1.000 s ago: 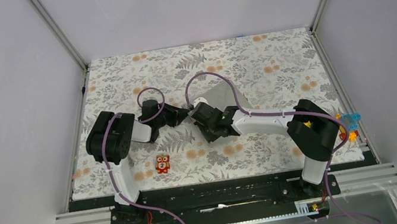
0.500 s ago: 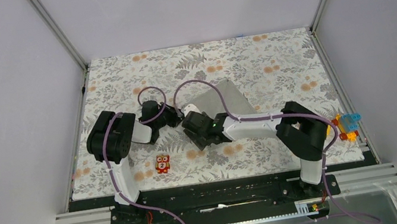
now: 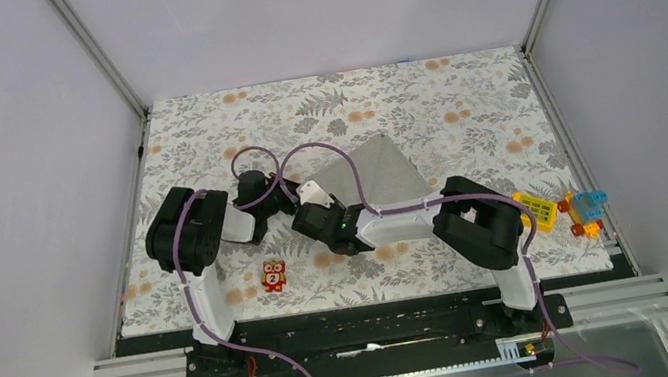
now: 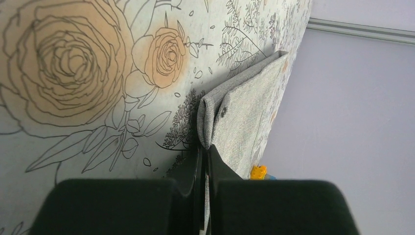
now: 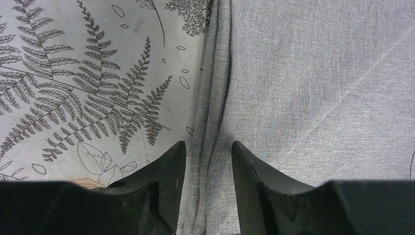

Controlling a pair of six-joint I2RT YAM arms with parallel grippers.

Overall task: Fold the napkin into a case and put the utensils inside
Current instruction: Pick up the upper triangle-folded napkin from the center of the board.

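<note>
On cover (image 3: 459, 108): napkin (image 3: 382, 166) folded | left gripper (image 4: 204, 155) pinches edge | right gripper (image 5: 208, 149) straddles fold

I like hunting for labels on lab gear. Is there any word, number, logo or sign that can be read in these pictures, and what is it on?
"2": apparently, though tiny, on the pale belly of the small red toy figure standing on the floral table cover.
Nothing else reads as text: the grey napkin is plain, the yellow studded block shows no marking, and the wrist views show only printed roses and ferns.
</note>
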